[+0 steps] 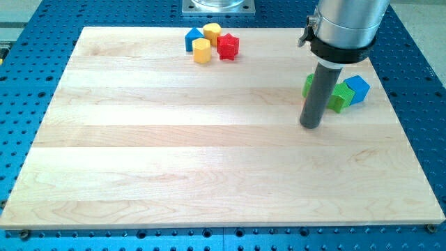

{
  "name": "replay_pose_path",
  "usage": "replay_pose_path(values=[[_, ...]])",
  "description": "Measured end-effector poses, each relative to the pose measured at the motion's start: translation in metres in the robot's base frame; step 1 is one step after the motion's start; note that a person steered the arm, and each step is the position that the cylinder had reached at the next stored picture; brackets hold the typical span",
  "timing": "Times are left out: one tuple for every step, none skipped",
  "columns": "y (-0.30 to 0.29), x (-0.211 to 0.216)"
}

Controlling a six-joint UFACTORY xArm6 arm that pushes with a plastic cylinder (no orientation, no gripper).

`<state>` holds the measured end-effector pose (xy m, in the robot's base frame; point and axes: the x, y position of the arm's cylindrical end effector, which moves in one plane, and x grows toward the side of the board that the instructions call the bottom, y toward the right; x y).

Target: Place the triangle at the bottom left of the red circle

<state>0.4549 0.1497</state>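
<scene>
The blue triangle (191,40) lies near the view's top edge, left of centre, beside two yellow blocks. My tip (310,127) rests on the board at the view's right, far from the triangle. The rod stands in front of the spot where the red circle was, so the red circle is hidden behind it. A green circle (307,85) peeks out to the left of the rod.
A yellow block (212,31), a yellow cylinder (201,51) and a red star-shaped block (228,46) cluster by the triangle. A green block (341,97) and a blue cube (357,88) sit just right of the rod. The wooden board (139,153) lies on a blue perforated table.
</scene>
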Motion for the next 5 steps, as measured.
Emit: replay_pose_path(values=[[0.0008,0.0000],[0.0030,0.0015],[0.0030,0.0071],[0.0030,0.0071],[0.0017,0.0071]])
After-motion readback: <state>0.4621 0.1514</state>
